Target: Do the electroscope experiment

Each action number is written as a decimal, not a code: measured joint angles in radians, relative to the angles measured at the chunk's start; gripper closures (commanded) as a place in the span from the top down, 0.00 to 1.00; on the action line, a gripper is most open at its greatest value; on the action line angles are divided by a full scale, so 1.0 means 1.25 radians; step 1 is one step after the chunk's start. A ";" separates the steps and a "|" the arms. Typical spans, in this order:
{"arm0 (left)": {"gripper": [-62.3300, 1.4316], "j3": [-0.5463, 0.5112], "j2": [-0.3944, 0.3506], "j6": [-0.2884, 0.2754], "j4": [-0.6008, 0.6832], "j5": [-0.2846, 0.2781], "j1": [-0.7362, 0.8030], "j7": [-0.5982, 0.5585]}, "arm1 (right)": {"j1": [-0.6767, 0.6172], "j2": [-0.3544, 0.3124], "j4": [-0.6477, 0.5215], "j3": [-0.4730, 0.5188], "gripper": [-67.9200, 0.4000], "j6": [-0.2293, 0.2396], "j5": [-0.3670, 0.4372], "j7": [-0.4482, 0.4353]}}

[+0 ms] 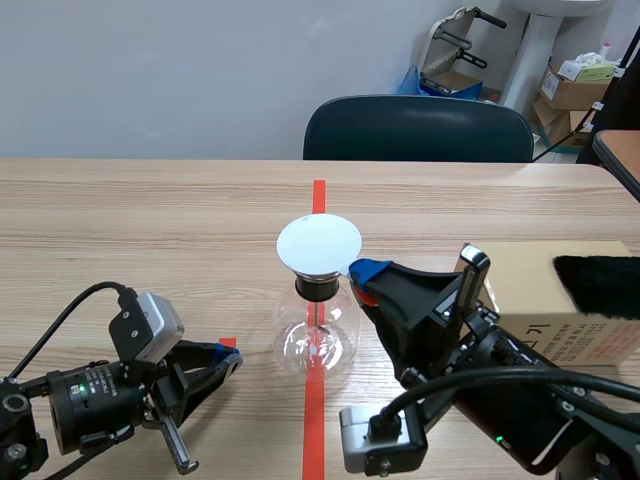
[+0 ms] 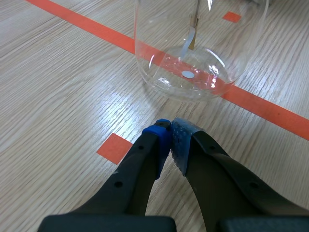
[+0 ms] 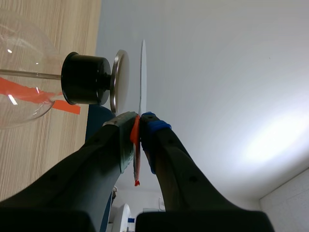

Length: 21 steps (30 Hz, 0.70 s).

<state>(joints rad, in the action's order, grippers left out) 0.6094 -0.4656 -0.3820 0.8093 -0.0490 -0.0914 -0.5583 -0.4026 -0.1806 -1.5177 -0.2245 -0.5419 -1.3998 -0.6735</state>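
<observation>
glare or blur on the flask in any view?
Scene view: small glints on the round clear glass flask, all sharp; the white round disc reads flat white. Left wrist view: strong glints on the flask's base, sheen on the pale wooden table. Right wrist view: bright patch on the grey wall beside the right tool; flask only partly in frame.

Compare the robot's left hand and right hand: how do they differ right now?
The left hand is shut on nothing; the right hand is shut on a white disc's orange tab. The left hand sits low, near the table, by the electroscope's glass flask; the right hand is raised at its top plate. Both are black.
</observation>
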 measured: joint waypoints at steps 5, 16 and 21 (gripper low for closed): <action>0.07 0.000 0.000 0.000 0.000 0.000 0.000 0.000 | 0.000 0.000 0.000 0.000 0.03 0.000 -0.009 0.001; 0.07 0.000 0.000 0.000 0.000 0.000 0.000 0.000 | 0.000 0.000 0.000 0.000 0.03 0.000 -0.009 0.002; 0.07 0.000 0.000 0.000 0.000 0.000 0.000 0.000 | 0.000 0.000 0.000 0.000 0.03 0.000 -0.009 0.011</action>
<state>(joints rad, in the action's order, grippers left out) 0.6094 -0.4656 -0.3820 0.8093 -0.0490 -0.0914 -0.5583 -0.4026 -0.1806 -1.5177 -0.2245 -0.5419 -1.4105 -0.6594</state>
